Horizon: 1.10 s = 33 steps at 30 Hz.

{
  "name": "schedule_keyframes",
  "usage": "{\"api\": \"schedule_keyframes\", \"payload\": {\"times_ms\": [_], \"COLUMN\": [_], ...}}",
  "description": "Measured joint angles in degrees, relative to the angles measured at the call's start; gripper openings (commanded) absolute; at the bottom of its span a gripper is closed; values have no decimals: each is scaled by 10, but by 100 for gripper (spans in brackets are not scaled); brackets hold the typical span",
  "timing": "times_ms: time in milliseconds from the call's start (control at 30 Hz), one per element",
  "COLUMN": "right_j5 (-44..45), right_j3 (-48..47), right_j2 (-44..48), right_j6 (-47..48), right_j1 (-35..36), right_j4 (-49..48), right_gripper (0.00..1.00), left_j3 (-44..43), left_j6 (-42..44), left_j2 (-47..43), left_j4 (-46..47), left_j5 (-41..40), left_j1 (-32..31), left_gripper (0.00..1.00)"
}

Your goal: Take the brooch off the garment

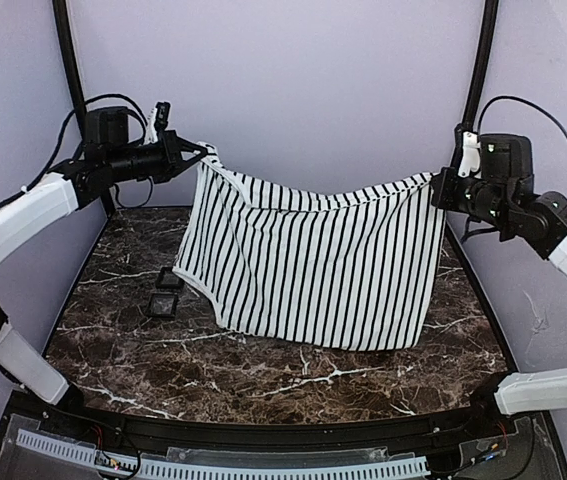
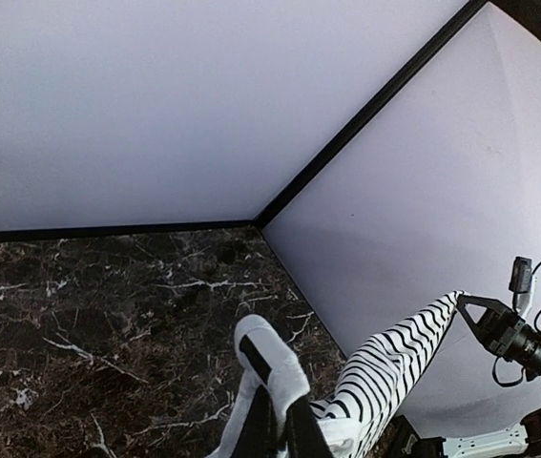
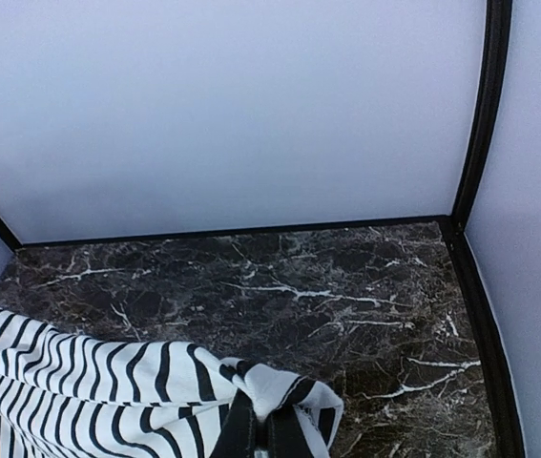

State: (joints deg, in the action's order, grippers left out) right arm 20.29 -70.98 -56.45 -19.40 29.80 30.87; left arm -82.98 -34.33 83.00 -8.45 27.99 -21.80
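Only from the top camera: whole garment [image 1: 313,270] in sight, slung like a hammock above the table [image 1: 263,375]. Upper left corner pinched in the left gripper [image 1: 203,152], upper right corner pinched in the right gripper [image 1: 435,184]. Top edge dipping between them, lower hem sagging toward the marble, touching or not impossible to tell. Also only there: two boxes [image 1: 167,290], small, black and square, one behind the other on the table just beside the garment's lower left edge. Insides dark, contents impossible to tell. From the left wrist: fingers [image 2: 301,431] pressed together on white edging, striped cloth running off right toward the other arm, seen small at the frame's edge. From the right wrist: fingers [image 3: 239,431] clamped on a bunched corner, stripes spilling off left, bare marble and the back wall beyond. Brooch not made out in any view.
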Motion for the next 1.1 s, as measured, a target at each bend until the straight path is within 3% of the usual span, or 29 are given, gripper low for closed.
{"api": "schedule_keyframes", "payload": {"times_ms": [267,467,567,700,733,800,833,867,900,1000,1100], "right_j5": [-5,-11,-2,13,10,-2,-9,-14,-23,-37,-41], "right_j3": [-24,-79,-46,55,88,154,181,198,214,229,228], "right_j2": [-105,-97,-51,39,66,124,151,169,191,237,263], "right_j6": [5,17,6,-54,-79,-130,-157,-176,-201,-258,-282], "right_j1": [-66,-109,-109,-110,-110,-110,-110,-111,-111,-111,-111], "right_j4": [-20,-53,-62,-30,-17,19,40,55,74,116,121], "right_gripper": [0,0,0,1,17,59,76,86,91,96,96], "left_j3": [-129,-221,-195,-39,-3,92,137,170,208,298,348], "left_j6": [11,10,5,-13,-17,-24,-25,-25,-23,-19,-14], "left_j2": [170,194,182,145,141,135,134,134,134,116,48], "left_j4": [-45,-14,27,96,105,123,127,127,127,103,75], "left_j5": [-2,27,45,73,77,84,84,86,87,88,80], "left_j1": [0,0,0,-10,-14,-32,-45,-54,-68,-105,-129], "left_gripper": [1,1,1,1,1,5,17,26,46,78,88]}}
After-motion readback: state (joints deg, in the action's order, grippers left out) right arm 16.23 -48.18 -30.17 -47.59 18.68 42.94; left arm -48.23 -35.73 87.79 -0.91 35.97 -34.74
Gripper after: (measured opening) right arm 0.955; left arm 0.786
